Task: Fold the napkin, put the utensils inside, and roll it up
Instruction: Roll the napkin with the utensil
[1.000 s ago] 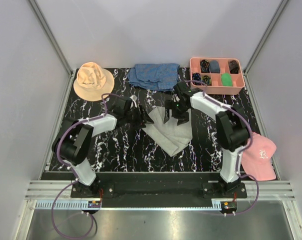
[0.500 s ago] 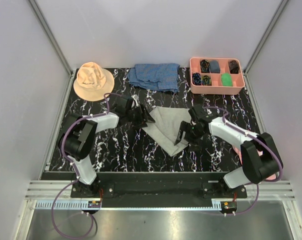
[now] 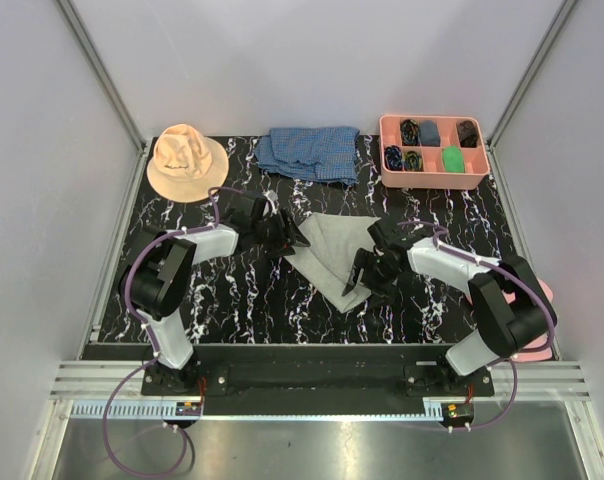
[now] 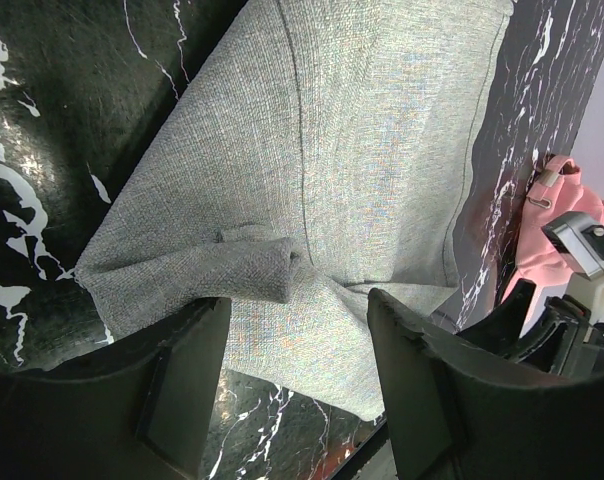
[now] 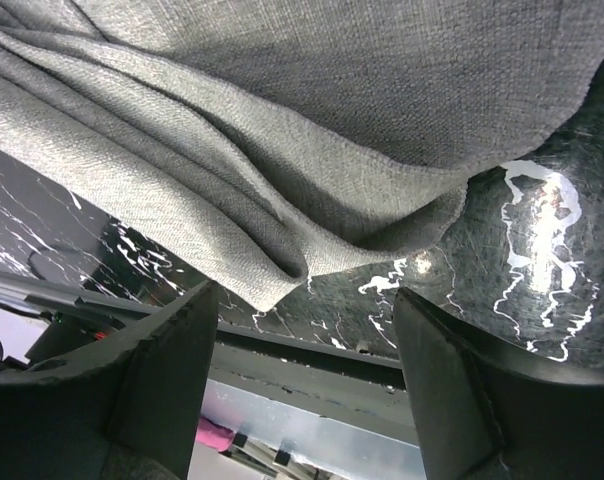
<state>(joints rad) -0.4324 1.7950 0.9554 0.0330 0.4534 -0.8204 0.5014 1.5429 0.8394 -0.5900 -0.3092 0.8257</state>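
since a second ago your right arm has swung from the far side of the napkin (image 3: 330, 250), near the pink tray (image 3: 434, 182), round to the cloth's near right edge. over the last half second it has crept a little further left. your left arm has kept its place at the cloth's left corner.

napkin: a folded, roughly triangular grey sheet at the middle of the black marbled counter (image 3: 242, 295), one point toward you.

left fingers (image 3: 288, 236): spread apart, low at the left corner. in your left wrist view a small bunched fold of cloth sits between them, and neither finger clamps it.

right fingers (image 3: 359, 281): spread wide at the near right edge. in your right wrist view the layered edge of the cloth lies just ahead of the tips, and nothing is held.

far edge of the counter, well apart from the napkin: an orange hat (image 3: 185, 160) at left, a blue checked cloth (image 3: 310, 152) at centre, the tray at right.

a pink cap (image 4: 560, 220) shows at the right side of your left wrist view.
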